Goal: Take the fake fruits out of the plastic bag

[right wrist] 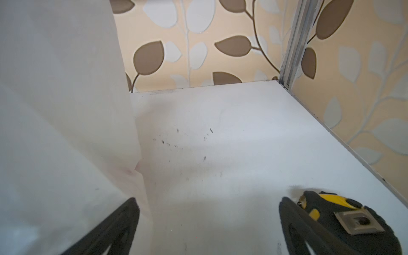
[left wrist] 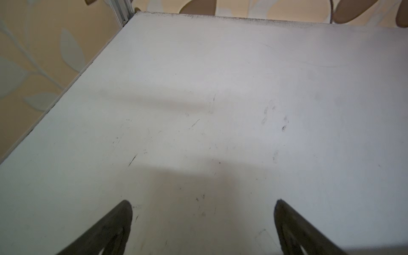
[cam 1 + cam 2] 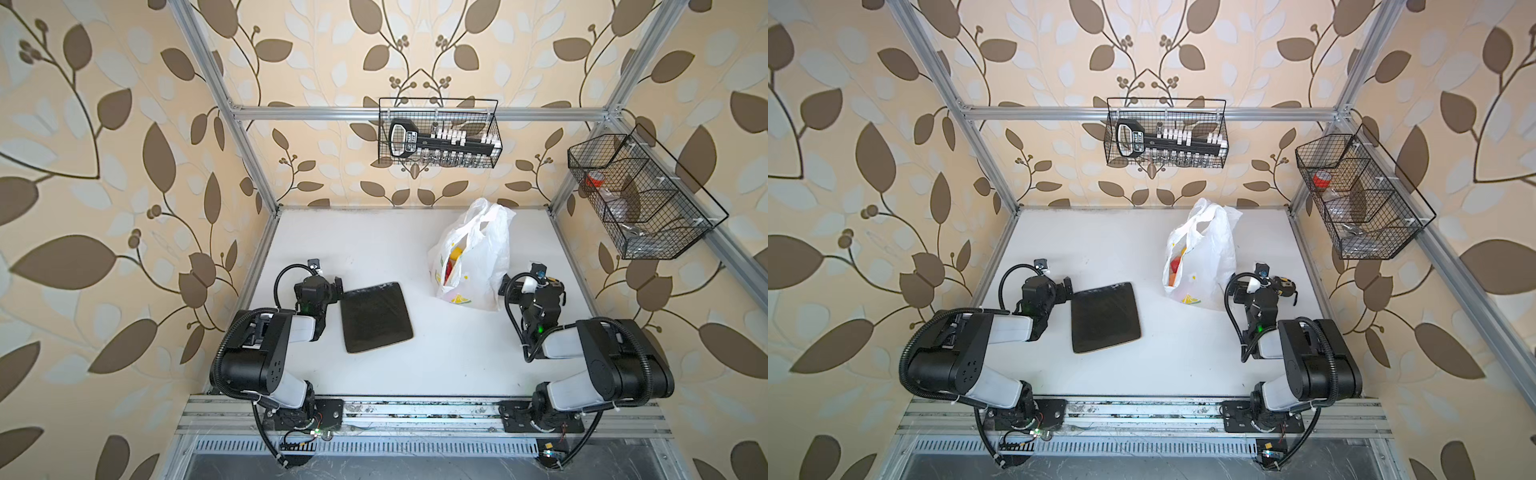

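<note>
The plastic bag [image 3: 484, 249] [image 3: 1214, 253], white with citrus prints, stands at the right rear of the table with its mouth facing left. Red and yellow fake fruits [image 3: 454, 261] [image 3: 1177, 265] show through the mouth in both top views. My right gripper [image 3: 536, 286] [image 3: 1261, 286] [image 1: 209, 198] hovers just right of the bag, open and empty; one finger lies beside the bag's wall [image 1: 61, 110]. My left gripper [image 3: 323, 284] [image 3: 1052, 283] [image 2: 203, 201] is open and empty over bare table, left of the black plate.
A black square plate [image 3: 376, 318] [image 3: 1104, 318] lies mid-table. A black-and-yellow tape measure [image 1: 344, 216] [image 3: 1285, 286] sits against the outside of my right gripper's far finger. Wire baskets [image 3: 438, 133] [image 3: 640, 195] hang on the back and right frame rails.
</note>
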You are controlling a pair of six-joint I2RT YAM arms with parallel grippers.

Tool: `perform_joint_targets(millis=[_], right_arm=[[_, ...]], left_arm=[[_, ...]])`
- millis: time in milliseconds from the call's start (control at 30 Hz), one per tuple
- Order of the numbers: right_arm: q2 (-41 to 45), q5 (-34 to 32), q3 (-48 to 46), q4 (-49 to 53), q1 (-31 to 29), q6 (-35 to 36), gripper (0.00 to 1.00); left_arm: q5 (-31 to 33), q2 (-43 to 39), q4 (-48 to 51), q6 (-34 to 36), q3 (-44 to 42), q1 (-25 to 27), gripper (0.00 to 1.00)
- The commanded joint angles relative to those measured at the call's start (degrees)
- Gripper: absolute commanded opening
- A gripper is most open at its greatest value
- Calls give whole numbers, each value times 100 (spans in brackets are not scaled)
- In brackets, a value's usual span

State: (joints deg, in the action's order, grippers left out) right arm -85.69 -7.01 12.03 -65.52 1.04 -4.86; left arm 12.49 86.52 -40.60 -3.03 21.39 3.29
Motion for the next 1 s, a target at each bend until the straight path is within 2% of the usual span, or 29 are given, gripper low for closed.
perform_joint_targets(millis=[0, 900, 967], right_arm=[[8, 102, 87, -13, 11, 39, 99], [34, 229, 84, 16, 81, 7, 99], [236, 268, 168, 292, 81, 20, 99]], left_arm=[[92, -85, -260, 28, 23, -38, 99], [82, -117, -304, 28, -15, -38, 99], [178, -232, -311, 32, -33, -37, 99]])
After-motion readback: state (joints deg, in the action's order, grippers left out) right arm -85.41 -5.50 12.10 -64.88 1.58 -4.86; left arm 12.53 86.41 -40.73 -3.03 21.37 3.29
